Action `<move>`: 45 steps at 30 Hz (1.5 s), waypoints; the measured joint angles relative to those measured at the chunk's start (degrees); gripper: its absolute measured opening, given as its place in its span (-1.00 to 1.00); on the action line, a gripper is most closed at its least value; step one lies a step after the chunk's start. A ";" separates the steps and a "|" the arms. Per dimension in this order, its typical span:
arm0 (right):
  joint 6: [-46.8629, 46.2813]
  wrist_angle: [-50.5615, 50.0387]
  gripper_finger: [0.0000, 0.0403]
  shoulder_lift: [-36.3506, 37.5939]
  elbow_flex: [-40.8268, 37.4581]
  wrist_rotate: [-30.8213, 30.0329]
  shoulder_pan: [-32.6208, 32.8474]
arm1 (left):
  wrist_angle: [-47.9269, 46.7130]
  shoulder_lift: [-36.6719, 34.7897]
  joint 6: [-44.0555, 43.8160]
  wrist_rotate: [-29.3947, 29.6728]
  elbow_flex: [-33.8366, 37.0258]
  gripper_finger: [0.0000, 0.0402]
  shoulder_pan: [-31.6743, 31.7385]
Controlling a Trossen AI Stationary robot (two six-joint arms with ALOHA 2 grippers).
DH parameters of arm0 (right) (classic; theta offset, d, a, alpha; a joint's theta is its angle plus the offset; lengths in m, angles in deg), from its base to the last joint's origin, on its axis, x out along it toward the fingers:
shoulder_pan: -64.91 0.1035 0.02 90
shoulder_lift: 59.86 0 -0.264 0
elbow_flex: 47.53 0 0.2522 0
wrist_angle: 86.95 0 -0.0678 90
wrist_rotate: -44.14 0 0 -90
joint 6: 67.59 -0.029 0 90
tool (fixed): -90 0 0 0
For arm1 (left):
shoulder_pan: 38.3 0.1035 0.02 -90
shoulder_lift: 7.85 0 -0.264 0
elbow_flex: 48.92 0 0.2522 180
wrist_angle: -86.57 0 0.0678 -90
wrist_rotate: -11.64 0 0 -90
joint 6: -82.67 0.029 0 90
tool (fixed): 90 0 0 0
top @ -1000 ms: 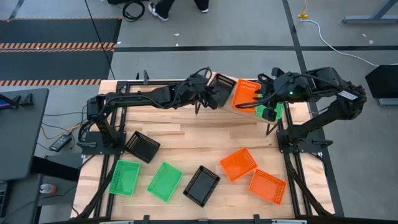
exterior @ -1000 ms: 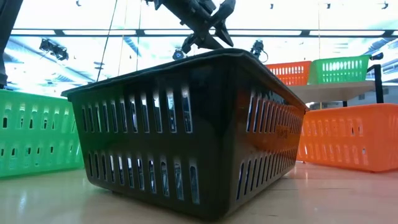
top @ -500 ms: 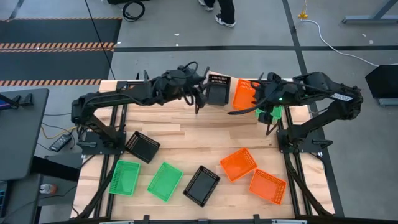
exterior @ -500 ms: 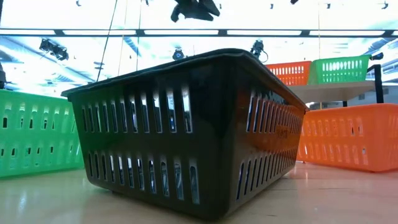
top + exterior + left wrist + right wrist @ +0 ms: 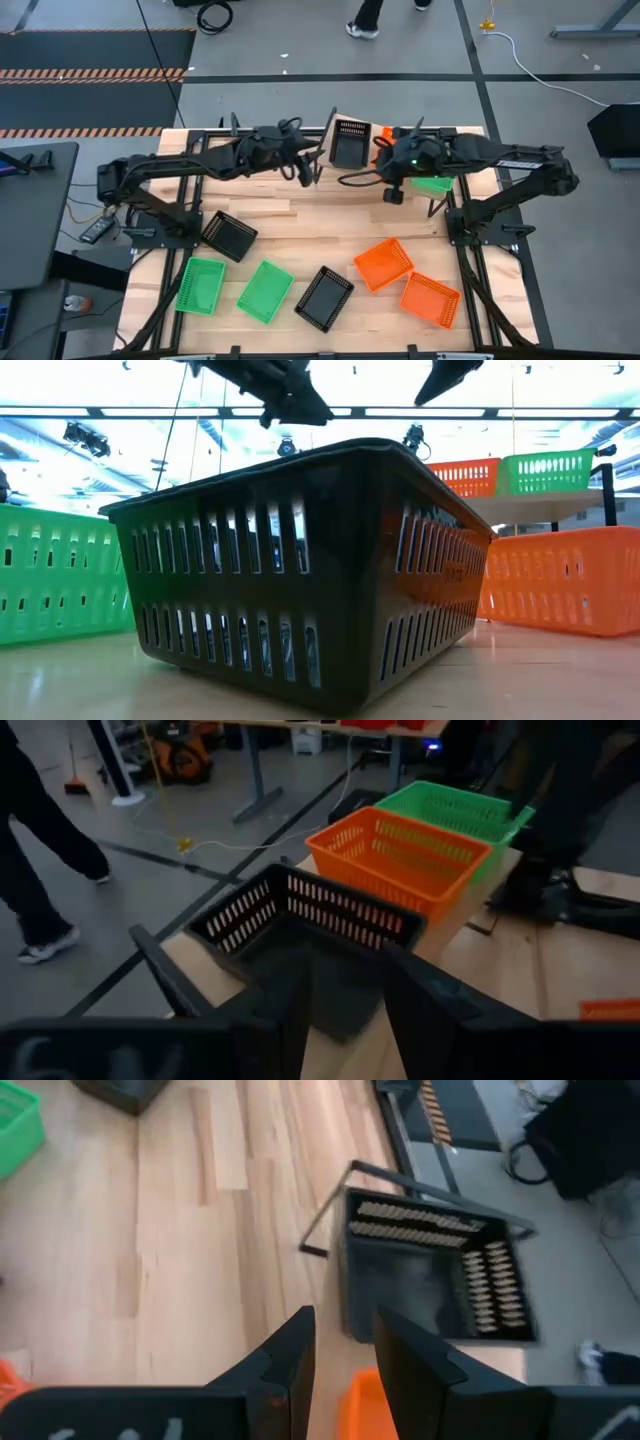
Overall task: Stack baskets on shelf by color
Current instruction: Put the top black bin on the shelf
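The step in hand looks like the first layer on the shelf (image 5: 470, 935): one black basket (image 5: 350, 145), one orange basket (image 5: 400, 860) and one green basket (image 5: 462, 812) sit side by side on it, and six baskets still lie loose on the tabletop (image 5: 300, 215).

The left claw (image 5: 318, 166) hangs over the tabletop with the shelved black basket just ahead of its fingers (image 5: 425, 995), apart from them. It holds nothing, and its fingers stand a narrow gap apart. Its likely next move is a swing away from the shelf toward the loose black basket (image 5: 229, 236) on its own side, which calls for a wider gap over a rim.

The right claw (image 5: 392, 192) hovers near the shelf, empty, fingers (image 5: 405, 1350) only slightly parted. The black basket lies ahead of it, the orange one close beside it. The two loose orange baskets (image 5: 384, 263) lie well off to its left.
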 joint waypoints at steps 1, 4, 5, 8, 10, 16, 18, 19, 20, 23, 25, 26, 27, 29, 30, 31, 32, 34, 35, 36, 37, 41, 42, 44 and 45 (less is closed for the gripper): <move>0.69 1.34 -0.45 0.00 -1.43 0.38 -0.37 | 0.87 -1.31 -0.01 -0.11 1.63 -0.37 0.10; 3.19 4.79 -0.45 0.00 -4.91 0.97 -1.33 | 2.49 -5.41 -0.07 -0.07 6.45 -0.37 -0.29; 4.32 5.77 -0.45 0.00 -5.91 1.26 -1.54 | 2.95 -6.45 -0.10 -0.07 7.68 -0.38 -0.55; 7.25 10.26 -0.45 0.02 -9.04 4.25 -2.11 | 4.05 -9.42 -0.71 -0.16 11.36 -0.38 -1.40; 7.86 14.14 -0.45 0.00 -11.15 5.91 -2.72 | 5.97 -10.25 -0.72 -0.28 13.25 -0.38 -2.06; 8.62 21.41 -0.45 -3.25 -12.91 5.28 -4.92 | 5.21 -10.63 -0.79 -0.10 14.63 -0.38 -3.95; 9.49 23.03 -0.45 -5.16 -12.90 5.27 -5.53 | 5.00 -10.57 -0.75 -0.10 14.63 -0.38 -4.89; 10.11 23.68 -0.45 -6.11 -12.92 5.24 -5.73 | 4.69 -10.56 -0.70 -0.13 14.63 -0.38 -5.30; 10.67 23.76 -0.45 -7.03 -12.90 4.88 -5.90 | 4.42 -10.54 -0.68 -0.15 14.63 -0.38 -5.70; 11.51 25.38 -0.45 -9.12 -12.92 0.53 -5.99 | 2.66 -10.61 -0.39 -0.18 14.63 -0.38 -6.18; 12.00 26.26 -0.45 -9.78 -12.92 -1.43 -5.99 | 1.37 -10.63 -0.11 -0.07 14.63 -0.38 -6.10; 12.33 27.35 -0.45 -10.10 -12.91 -1.98 -5.99 | 0.67 -10.63 -0.03 -0.05 14.63 -0.38 -6.04; 12.50 28.50 -0.45 -10.26 -12.90 -2.15 -6.02 | 0.30 -10.63 -0.02 -0.05 14.63 -0.38 -5.89; 12.56 30.04 -0.45 -10.34 -12.90 -2.08 -6.25 | -0.08 -10.65 -0.02 -0.07 14.63 -0.38 -5.75; 12.54 31.47 -0.45 -10.36 -12.90 -2.07 -6.35 | -0.16 -10.65 0.03 -0.07 14.63 -0.38 -5.75; 12.51 32.33 -0.45 -10.36 -12.90 -2.07 -6.51 | -0.29 -10.65 0.40 -0.07 14.63 -0.38 -5.75; 12.50 32.99 -0.45 -10.36 -12.90 -2.07 -6.65 | -0.40 -10.65 0.78 -0.07 14.63 -0.37 -5.77; 12.32 34.13 -0.45 -10.38 -12.90 -1.82 -6.83 | -0.58 -10.65 1.25 -0.10 14.63 -0.37 -5.83; 12.14 34.39 -0.45 -10.38 -12.90 -1.87 -6.84 | -0.82 -10.65 1.29 -0.10 14.63 -0.38 -5.83; 12.03 34.37 -0.45 -10.38 -12.90 -2.21 -6.82 | -1.25 -10.65 1.40 -0.08 14.63 -0.38 -5.83; 11.91 34.10 -0.45 -10.36 -12.88 -2.90 -6.77 | -2.04 -10.65 1.93 -0.07 14.63 -0.37 -5.83; 10.19 30.85 -0.45 -9.62 -12.85 -3.74 -6.95 | -5.30 -10.65 3.53 -0.12 14.63 -0.38 -5.70; 9.32 29.37 -0.45 -9.53 -12.85 -3.44 -7.13 | -5.81 -10.65 3.81 -0.12 14.63 -0.37 -5.70; 7.24 27.52 -0.45 -9.51 -12.87 -3.37 -7.40 | -6.62 -10.65 4.21 -0.08 14.63 -0.37 -5.68; 6.66 26.83 -0.45 -9.51 -12.87 -3.64 -7.53 | -6.70 -10.65 4.76 -0.10 14.63 -0.37 -5.68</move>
